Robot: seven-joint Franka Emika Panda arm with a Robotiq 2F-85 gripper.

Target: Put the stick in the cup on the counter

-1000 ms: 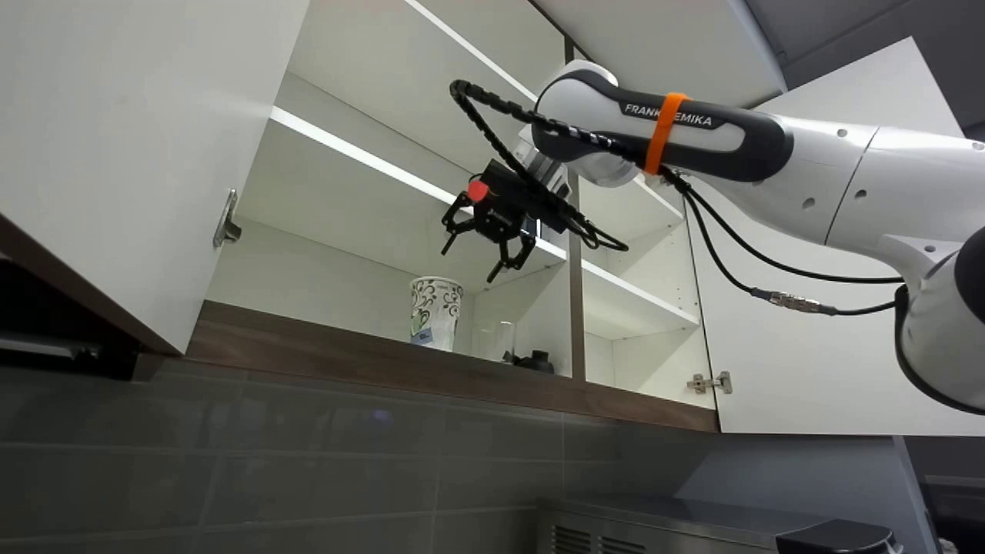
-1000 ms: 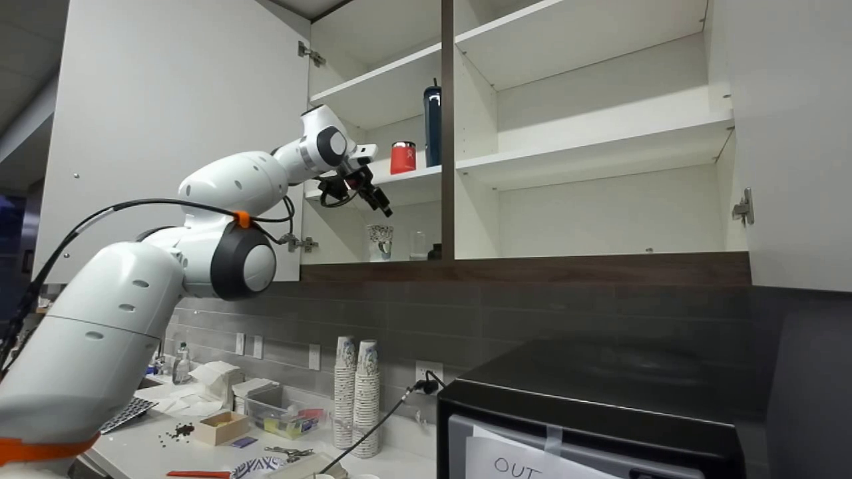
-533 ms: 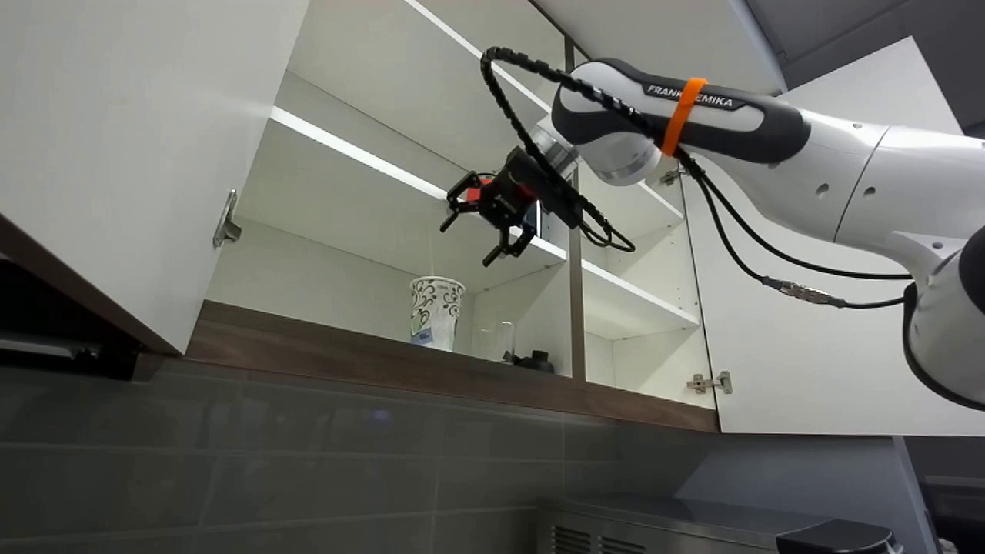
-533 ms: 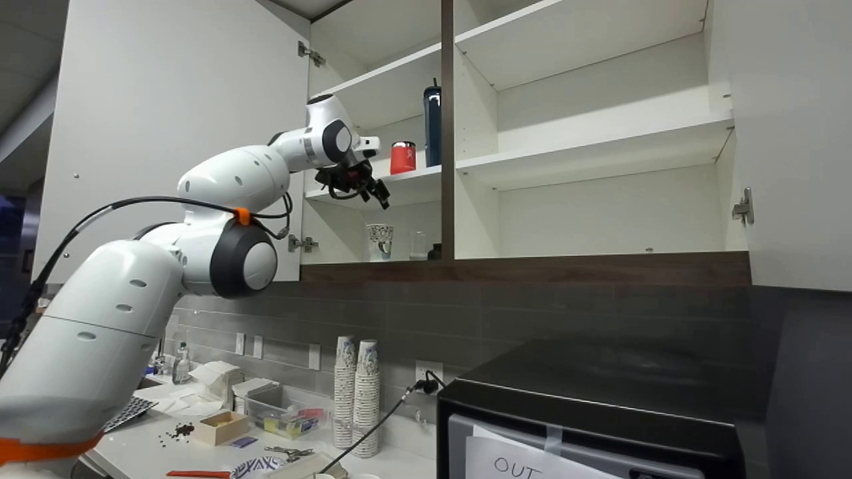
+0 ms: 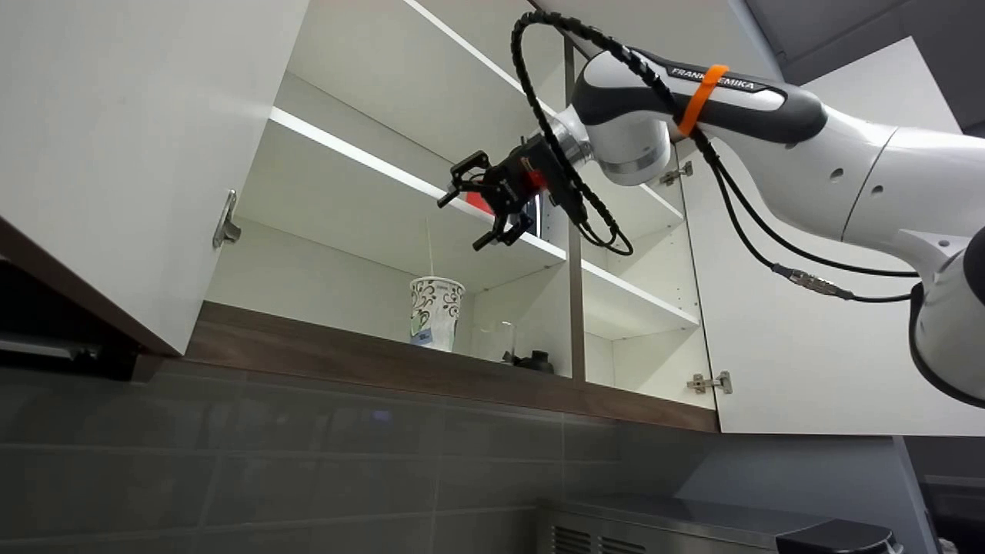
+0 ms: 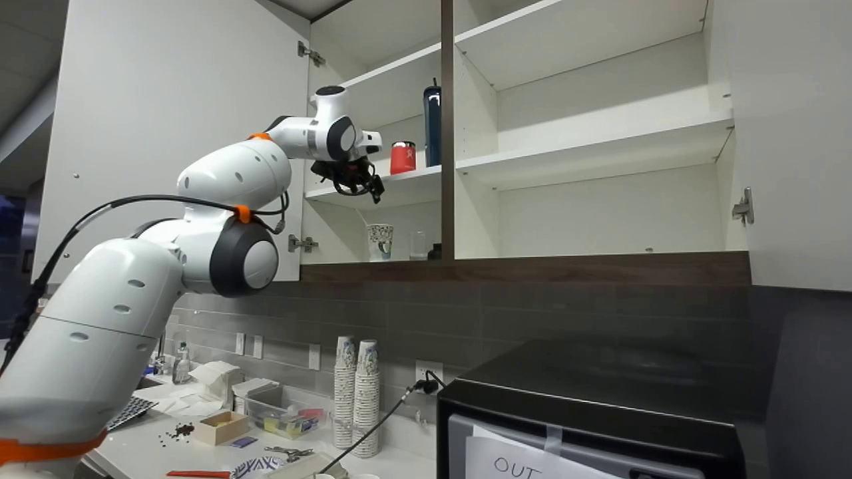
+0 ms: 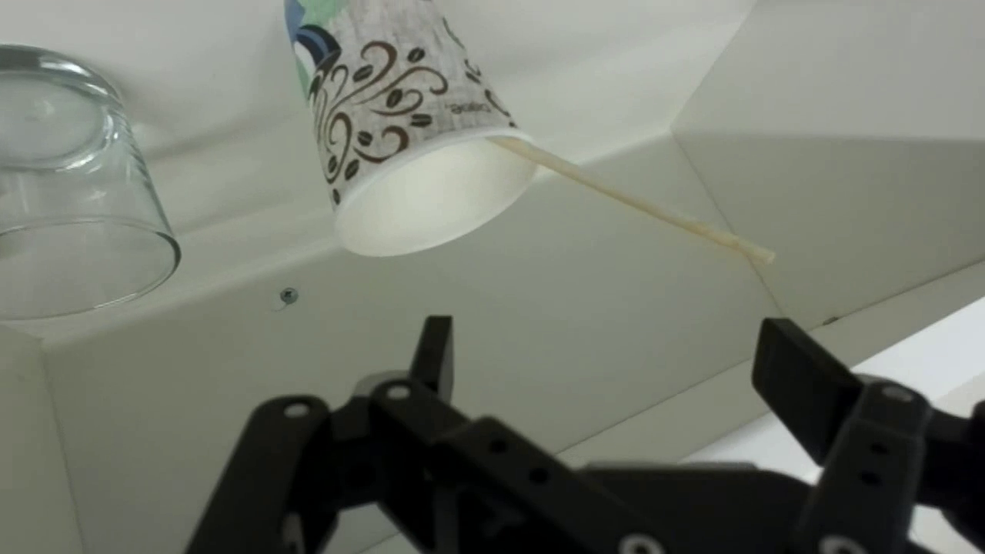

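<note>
Cabinet interior [image 5: 308, 277]: cup [image 7: 392, 108] upright, below and apart from the fingers [image 7: 800, 385]; stick [image 7: 639, 202] tilted in it, poking past the rim. Change: gripper [image 7: 604, 346] lifted higher since a second ago, spread wide, nothing held. Placement looks done; only backing away left.

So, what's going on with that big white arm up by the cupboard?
A robot arm, raised to an open cabinet, has the job of putting a thin stick into a patterned paper cup. The stick already leans in the cup, its upper part poking out past the rim. The arm's pincer hovers higher than the cup, open and holding nothing. The cup stands on the cabinet's bottom, with a clear glass beside it, not touching. So the job looks done.
</note>
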